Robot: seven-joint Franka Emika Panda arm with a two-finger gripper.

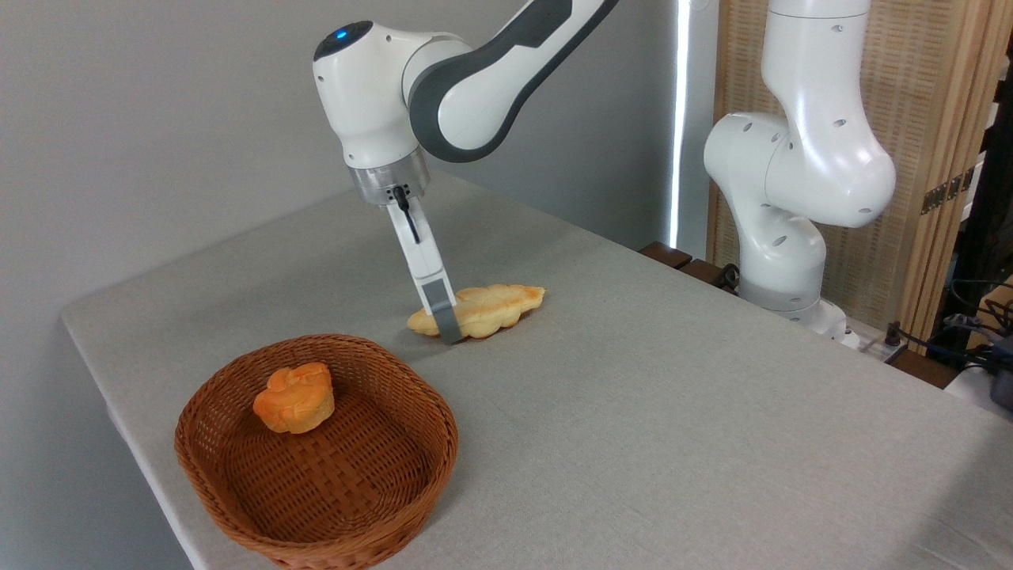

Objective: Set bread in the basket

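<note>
Small round orange bun [294, 408], muffin-shaped. Table [673, 427] with light grey cloth cover. Plain grey wall [158, 119] behind. Woven bamboo screen [918, 103], wood-framed, at right. Dark cables [969, 317] at far right.

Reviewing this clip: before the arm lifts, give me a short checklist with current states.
1. Pincer down at the bread: ok, one finger crosses its near side.
2. Grip closed on the loaf: cannot tell, second finger hidden.
3. Bread lying flat on the table: ok.
4. Basket upright, in front of and left of the loaf: ok.
5. Room in basket: ok, only a small bun toward its back.
</note>
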